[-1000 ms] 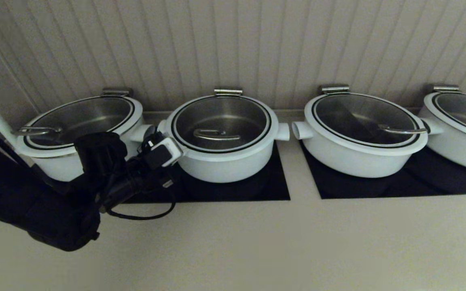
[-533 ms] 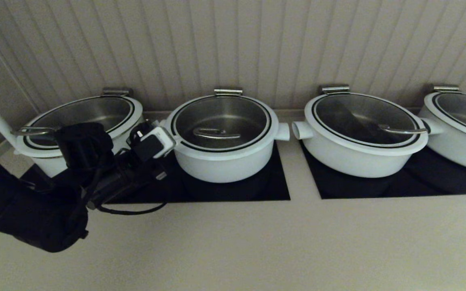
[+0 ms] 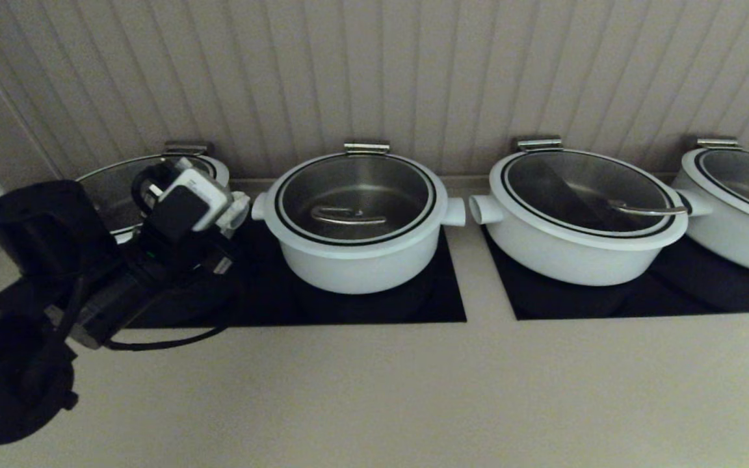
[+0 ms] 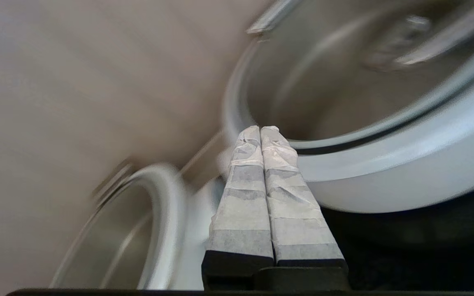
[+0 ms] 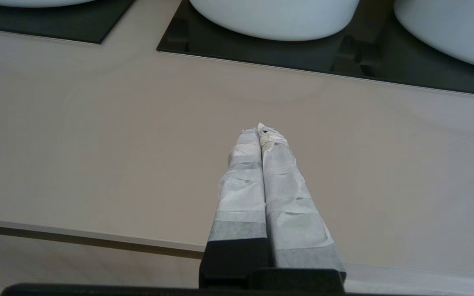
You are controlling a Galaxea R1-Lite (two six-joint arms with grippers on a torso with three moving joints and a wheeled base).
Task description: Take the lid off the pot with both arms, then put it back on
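Observation:
The pot (image 3: 361,266) is a wide, shallow white one, second from the left. Its glass lid (image 3: 355,185) sits closed on it, with the steel hook handle (image 3: 347,216) lying across the middle. My left gripper (image 3: 239,211) is shut and empty. It hangs raised just left of the pot's left side handle (image 3: 259,207), above the neighbouring pot's right edge. In the left wrist view the shut fingertips (image 4: 260,132) point at the gap between the pot (image 4: 405,164) and that neighbour (image 4: 167,213). My right gripper (image 5: 260,128) is shut and empty over the bare counter, out of the head view.
A wide pot (image 3: 108,185) at the left is partly hidden by my left arm. Two more wide lidded pots (image 3: 576,253) (image 3: 738,234) stand to the right. All sit on black cooktop panels (image 3: 439,305). A beige counter (image 3: 413,390) lies in front and a ribbed wall behind.
My left arm has drawn back to the left and risen, away from the pot's left rim. The lid and pots have not moved.

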